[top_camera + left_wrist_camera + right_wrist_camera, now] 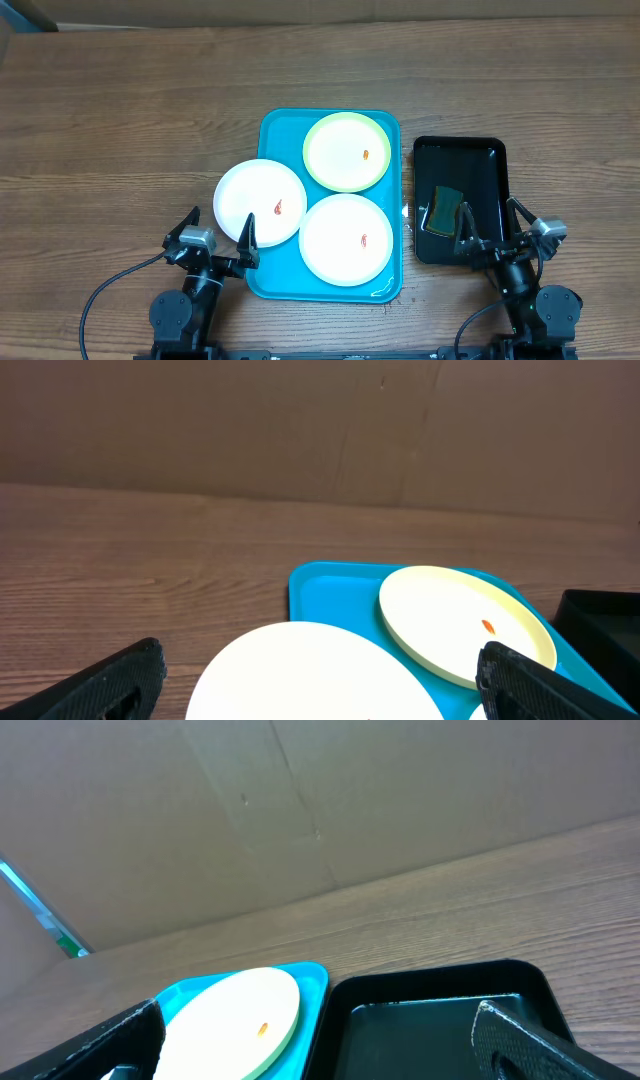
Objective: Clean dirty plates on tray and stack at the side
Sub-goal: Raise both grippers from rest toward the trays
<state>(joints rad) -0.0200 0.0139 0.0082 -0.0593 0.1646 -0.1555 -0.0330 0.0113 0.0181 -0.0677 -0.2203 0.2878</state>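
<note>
- Progress: nothing cleaned yet, as far as I can judge. Each of the three plates shows a red-orange smear.
- First white plate: just ahead of the left tool, half on the turquoise tray and overhanging its rim onto the desk.
- Second white plate: on the tray, between the two tools and nearer the left tool's right side.
- Yellow-green plate: on the tray, farther ahead, beyond both white ones.
- No stack begun at either side (three wipes and the stacking all remain).
- Left tool: jaws spread wide, holding nothing. Its right finger sits close to the first white plate's near edge; I cannot tell from above whether they touch.
- Right tool: jaws spread wide, empty. The sponge lies just to the left of its left finger in the black tray, not gripped.
- Likely first need: pick up the sponge.
</note>
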